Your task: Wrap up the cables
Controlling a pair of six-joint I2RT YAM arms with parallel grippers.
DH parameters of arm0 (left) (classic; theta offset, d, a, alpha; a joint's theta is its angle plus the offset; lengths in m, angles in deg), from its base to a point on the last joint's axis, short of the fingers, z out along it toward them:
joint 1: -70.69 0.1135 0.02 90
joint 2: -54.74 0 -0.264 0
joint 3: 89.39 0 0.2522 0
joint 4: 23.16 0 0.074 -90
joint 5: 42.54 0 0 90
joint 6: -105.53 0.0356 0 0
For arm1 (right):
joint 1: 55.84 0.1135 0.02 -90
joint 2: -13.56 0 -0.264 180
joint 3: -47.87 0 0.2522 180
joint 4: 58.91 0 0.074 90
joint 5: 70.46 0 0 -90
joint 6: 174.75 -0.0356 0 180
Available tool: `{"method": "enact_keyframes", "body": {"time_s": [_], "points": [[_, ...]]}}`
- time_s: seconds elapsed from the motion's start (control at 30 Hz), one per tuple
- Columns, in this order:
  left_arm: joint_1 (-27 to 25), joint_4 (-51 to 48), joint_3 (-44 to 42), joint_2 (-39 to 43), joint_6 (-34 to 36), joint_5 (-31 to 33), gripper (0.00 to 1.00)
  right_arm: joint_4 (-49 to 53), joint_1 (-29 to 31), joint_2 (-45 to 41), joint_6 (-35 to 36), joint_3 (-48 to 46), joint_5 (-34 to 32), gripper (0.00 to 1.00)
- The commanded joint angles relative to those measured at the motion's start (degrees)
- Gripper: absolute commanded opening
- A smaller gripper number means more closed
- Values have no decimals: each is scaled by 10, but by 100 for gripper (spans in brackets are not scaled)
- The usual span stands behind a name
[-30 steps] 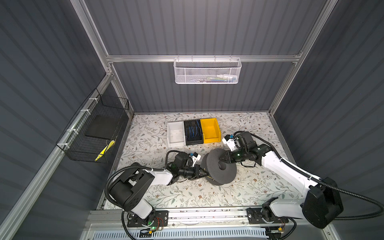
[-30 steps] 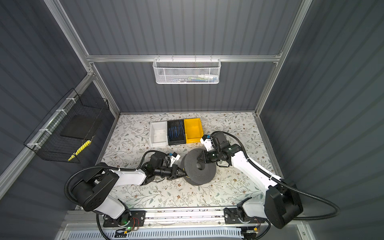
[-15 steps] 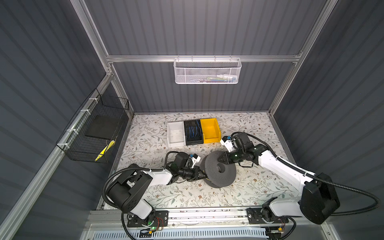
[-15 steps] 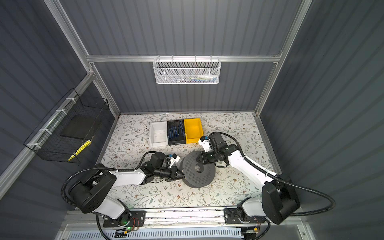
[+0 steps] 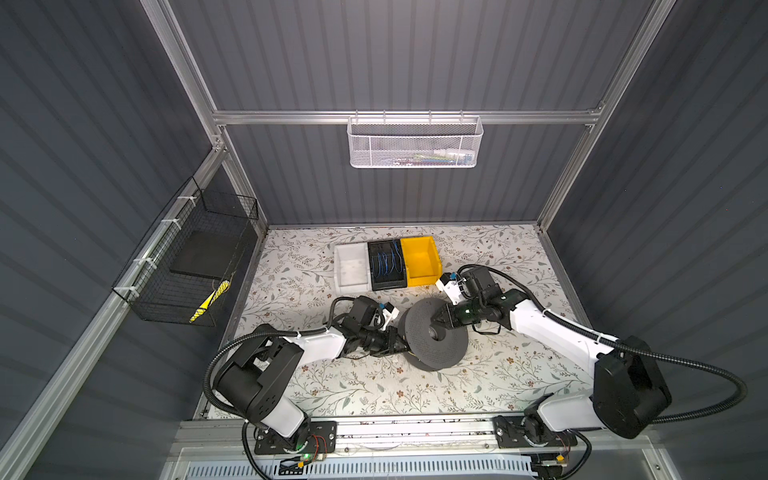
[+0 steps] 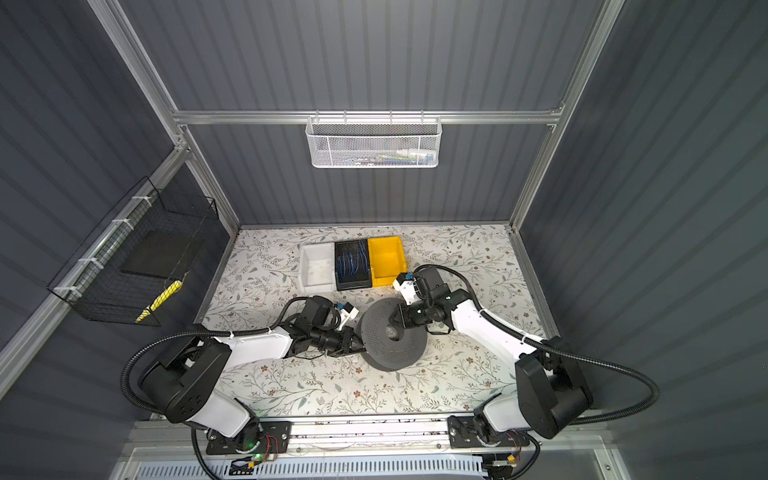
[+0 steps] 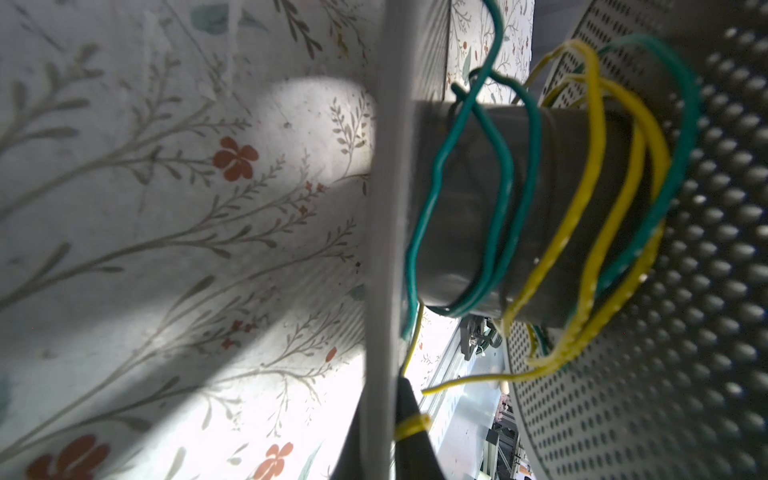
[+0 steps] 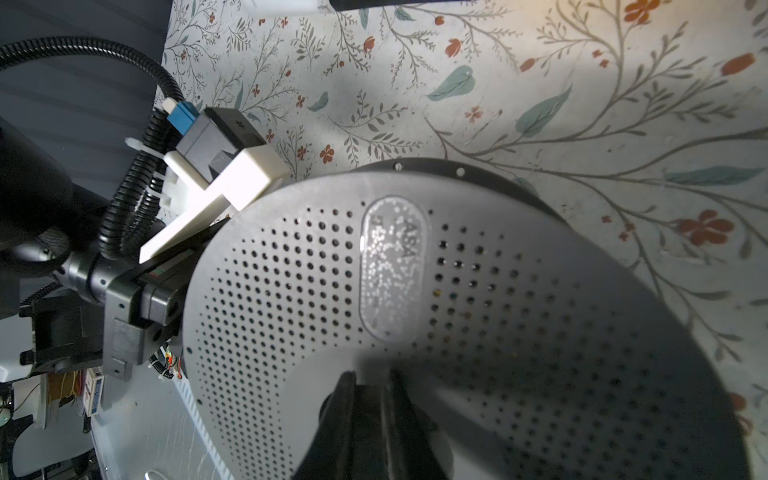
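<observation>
Here, near the middle of the tabletop [image 5: 498,374], the left gripper [image 5: 400,343] is clenched on the yellow wire [image 7: 592,166], which loops around the core of the spool [image 5: 436,353] beside a green wire [image 7: 503,174]; the right gripper [image 5: 437,322] pinches the spool's hub.

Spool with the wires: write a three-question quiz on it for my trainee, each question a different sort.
1. True or false: the yellow wire is looped round the core of the spool.
2. Which other wire sits on that core? A: a red one. B: the green wire. C: a white one.
3. Which tool rests on the spool's perforated top face?
Key: 1 true; 2 B; 3 the right tool.
</observation>
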Motion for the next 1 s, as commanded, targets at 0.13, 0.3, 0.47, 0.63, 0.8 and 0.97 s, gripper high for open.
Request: {"method": "enact_keyframes", "body": {"time_s": [0.13,0.3,0.47,0.63,0.8,0.97], "points": [[27,28,-41,-6,7,22,16,-5,4,9,3,-15,7,17],[31,42,-38,-22,6,6,21,-7,4,10,0,-7,11,17],[39,34,-43,-17,8,10,43,1,4,7,2,0,8,17],[49,-1,-37,1,22,16,58,4,4,3,5,3,7,17],[55,-88,-23,36,57,30,71,23,4,-3,9,19,0,17],[64,-215,11,109,105,63,88,40,3,-37,13,35,-36,23]]}}
